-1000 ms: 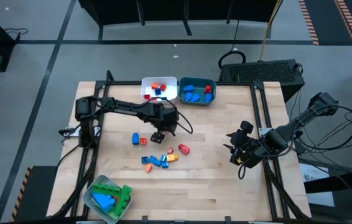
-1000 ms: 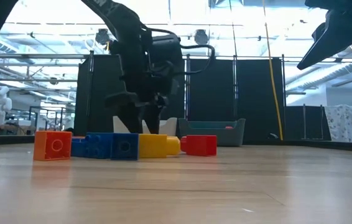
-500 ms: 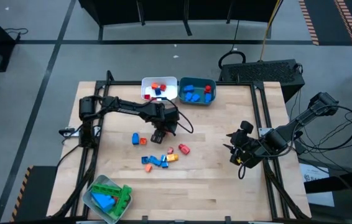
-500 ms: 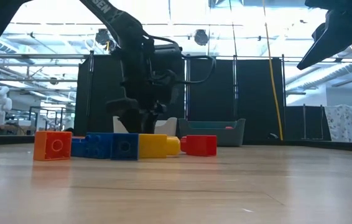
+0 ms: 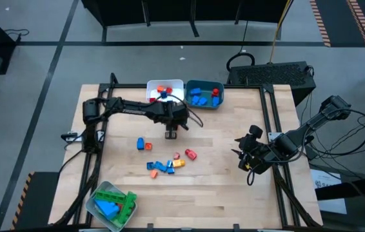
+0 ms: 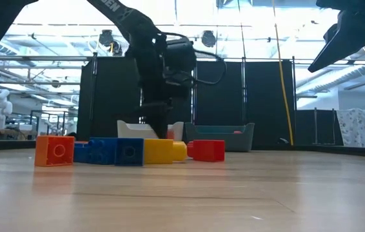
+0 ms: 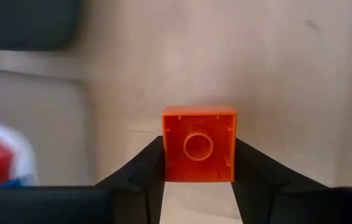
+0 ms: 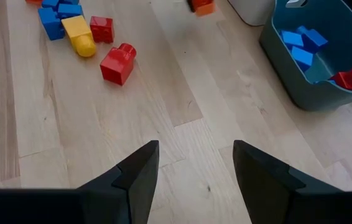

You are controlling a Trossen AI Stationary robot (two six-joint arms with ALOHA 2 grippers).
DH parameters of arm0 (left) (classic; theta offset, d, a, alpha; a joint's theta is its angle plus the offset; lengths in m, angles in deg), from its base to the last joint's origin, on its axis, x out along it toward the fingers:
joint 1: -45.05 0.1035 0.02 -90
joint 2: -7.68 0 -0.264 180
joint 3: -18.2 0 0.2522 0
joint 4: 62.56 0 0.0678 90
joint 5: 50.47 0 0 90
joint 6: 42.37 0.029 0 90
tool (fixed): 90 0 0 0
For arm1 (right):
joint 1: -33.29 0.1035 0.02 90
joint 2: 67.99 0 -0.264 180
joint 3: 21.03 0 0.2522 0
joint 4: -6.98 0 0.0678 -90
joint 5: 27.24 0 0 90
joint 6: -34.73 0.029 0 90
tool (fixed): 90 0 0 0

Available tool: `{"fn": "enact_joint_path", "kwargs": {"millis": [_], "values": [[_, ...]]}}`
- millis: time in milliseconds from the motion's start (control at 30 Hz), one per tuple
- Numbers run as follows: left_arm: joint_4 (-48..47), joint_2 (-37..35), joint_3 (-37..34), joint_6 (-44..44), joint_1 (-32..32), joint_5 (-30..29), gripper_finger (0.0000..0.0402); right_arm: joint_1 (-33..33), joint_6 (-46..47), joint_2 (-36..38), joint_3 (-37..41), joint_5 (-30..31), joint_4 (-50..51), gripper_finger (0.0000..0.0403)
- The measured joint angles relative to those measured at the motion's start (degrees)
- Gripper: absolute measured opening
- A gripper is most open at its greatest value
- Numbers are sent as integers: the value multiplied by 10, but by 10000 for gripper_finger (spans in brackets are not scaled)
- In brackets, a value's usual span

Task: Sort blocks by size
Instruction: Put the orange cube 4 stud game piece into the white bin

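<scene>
My left gripper (image 5: pixel 170 133) stands mid-table, short of the white bin (image 5: pixel 155 86), shut on a small orange block (image 7: pixel 199 144) whose hollow underside faces the wrist camera. Loose blocks lie on the table: a blue one (image 5: pixel 140 143), an orange one (image 5: pixel 149 147), a red one (image 5: pixel 190 154) and a mixed cluster (image 5: pixel 163 166). In the low view that cluster shows as orange (image 6: pixel 55 150), blue (image 6: pixel 108 152), yellow (image 6: pixel 163 151) and red (image 6: pixel 206 150) blocks. My right gripper (image 8: pixel 194 168) hangs open above the table's right side, with nothing between its fingers. My left gripper pinches the orange block by two opposite side walls (image 7: pixel 166 149) between its two fingers, which point steeply down. The block sits square between the fingertips (image 7: pixel 250 162). The loose blocks in front hide whether it is clear of the table.
The white bin and a teal bin (image 5: pixel 220 103) at the far edge hold several blocks. A clear-grey bin (image 5: pixel 91 203) with green and blue blocks stands at the near left corner. Bare wood lies between the cluster and my right gripper (image 5: pixel 246 169).
My left gripper has shut on the small orange block, rolled its wrist, and gone toward the table's far edge and the bins, taking the block along. The other blocks have stayed where they were.
</scene>
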State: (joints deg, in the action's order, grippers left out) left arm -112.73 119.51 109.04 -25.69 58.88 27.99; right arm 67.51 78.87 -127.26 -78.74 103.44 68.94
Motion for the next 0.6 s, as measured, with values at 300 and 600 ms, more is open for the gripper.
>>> {"fn": "enact_joint_path", "kwargs": {"millis": [300,600], "values": [[-7,-1,103,-72,16,-45,144,0,0,0,0,0,1,192],[-62,-2,128,-97,105,-155,144,0,0,0,0,0,1,192]]}}
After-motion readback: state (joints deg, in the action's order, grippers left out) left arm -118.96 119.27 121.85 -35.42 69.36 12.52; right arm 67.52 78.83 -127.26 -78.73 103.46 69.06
